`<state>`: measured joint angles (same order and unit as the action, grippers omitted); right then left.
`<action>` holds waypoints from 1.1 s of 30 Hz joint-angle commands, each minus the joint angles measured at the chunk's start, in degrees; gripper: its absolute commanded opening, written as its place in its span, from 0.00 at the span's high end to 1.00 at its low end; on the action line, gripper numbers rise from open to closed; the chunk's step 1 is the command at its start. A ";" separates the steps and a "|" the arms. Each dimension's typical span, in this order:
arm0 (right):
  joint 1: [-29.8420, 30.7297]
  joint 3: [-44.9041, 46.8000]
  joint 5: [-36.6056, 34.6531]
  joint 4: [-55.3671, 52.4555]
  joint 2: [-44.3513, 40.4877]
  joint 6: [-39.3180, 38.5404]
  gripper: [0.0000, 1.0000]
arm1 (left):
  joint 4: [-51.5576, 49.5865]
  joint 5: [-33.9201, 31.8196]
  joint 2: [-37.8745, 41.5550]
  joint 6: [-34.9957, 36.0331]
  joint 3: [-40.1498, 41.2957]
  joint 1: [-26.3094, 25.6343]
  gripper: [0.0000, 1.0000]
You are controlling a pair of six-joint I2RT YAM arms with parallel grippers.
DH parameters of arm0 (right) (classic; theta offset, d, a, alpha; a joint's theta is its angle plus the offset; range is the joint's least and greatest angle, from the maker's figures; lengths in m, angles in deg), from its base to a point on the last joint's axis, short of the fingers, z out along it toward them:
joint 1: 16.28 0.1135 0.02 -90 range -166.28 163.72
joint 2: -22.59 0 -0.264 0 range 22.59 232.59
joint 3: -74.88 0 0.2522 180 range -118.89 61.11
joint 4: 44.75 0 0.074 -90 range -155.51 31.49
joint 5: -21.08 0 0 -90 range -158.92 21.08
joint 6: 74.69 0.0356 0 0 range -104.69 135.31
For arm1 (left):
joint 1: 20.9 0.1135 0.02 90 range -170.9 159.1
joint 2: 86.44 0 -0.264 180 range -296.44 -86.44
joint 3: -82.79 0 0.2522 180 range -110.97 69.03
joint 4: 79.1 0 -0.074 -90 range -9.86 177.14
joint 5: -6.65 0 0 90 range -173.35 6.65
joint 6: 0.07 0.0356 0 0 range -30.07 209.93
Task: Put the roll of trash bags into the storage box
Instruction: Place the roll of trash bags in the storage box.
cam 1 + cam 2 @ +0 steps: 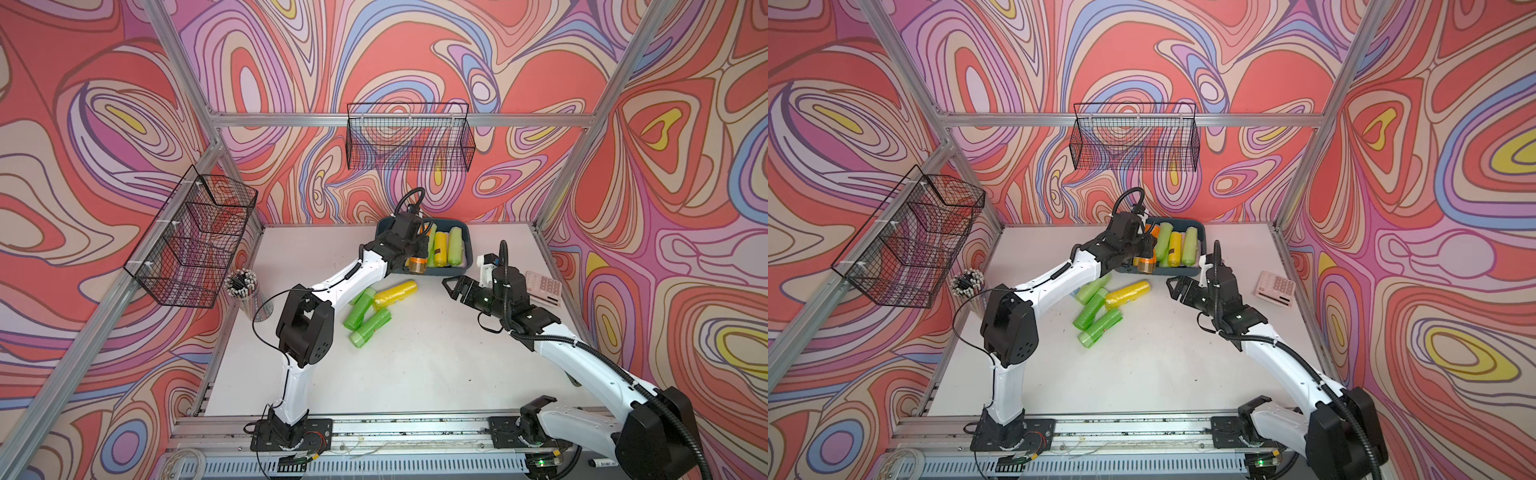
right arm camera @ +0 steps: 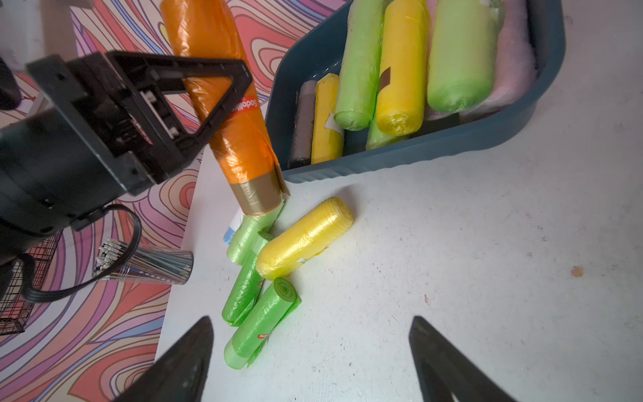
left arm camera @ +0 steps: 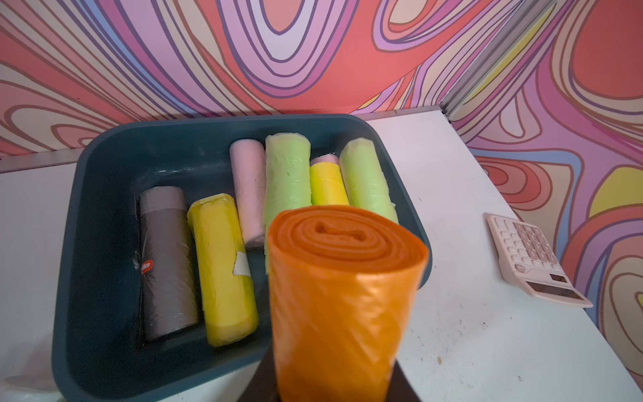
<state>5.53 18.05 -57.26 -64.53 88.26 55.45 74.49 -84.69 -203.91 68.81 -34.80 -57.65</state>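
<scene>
The left gripper (image 1: 417,255) clamped the orange roll of trash bags (image 3: 344,296) mid-frame at the near rim of the storage box (image 3: 104,209), while the right gripper (image 1: 452,288) hung spread and empty, right of centre above the table (image 1: 415,365).

White table (image 1: 415,374) — storage box (image 3: 101,215), loose rolls (image 1: 395,294) (green, yellow), calculator (image 1: 544,288), pen cup (image 1: 249,295).

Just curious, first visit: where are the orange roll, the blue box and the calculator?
orange roll (image 3: 344,296), left wrist view, wrapped side.
blue box (image 3: 101,226), left wrist view, bare inner wall.
calculator (image 3: 529,243), left wrist view, keypad.
</scene>
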 commanded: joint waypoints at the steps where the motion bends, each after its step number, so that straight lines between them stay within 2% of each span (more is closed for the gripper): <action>1: 0.26 -0.51 -0.32 1.10 1.08 0.42 0.10 | 0.60 -1.69 -2.26 2.20 -3.20 0.36 0.74; 7: 0.21 -1.29 -0.02 1.01 2.94 0.44 0.10 | 1.03 -3.44 -6.02 3.19 -5.72 1.11 0.75; 17: 0.25 -2.11 -0.05 1.34 4.77 0.43 0.10 | 1.13 -2.76 -11.64 3.11 -10.77 3.36 0.75; 33: 0.26 -3.65 1.49 1.80 7.80 1.36 0.10 | -2.09 -2.83 -21.58 3.36 -23.99 5.81 0.75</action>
<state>5.53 15.99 -56.21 -63.59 95.58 56.19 72.94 -87.38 -224.41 71.56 -56.02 -52.69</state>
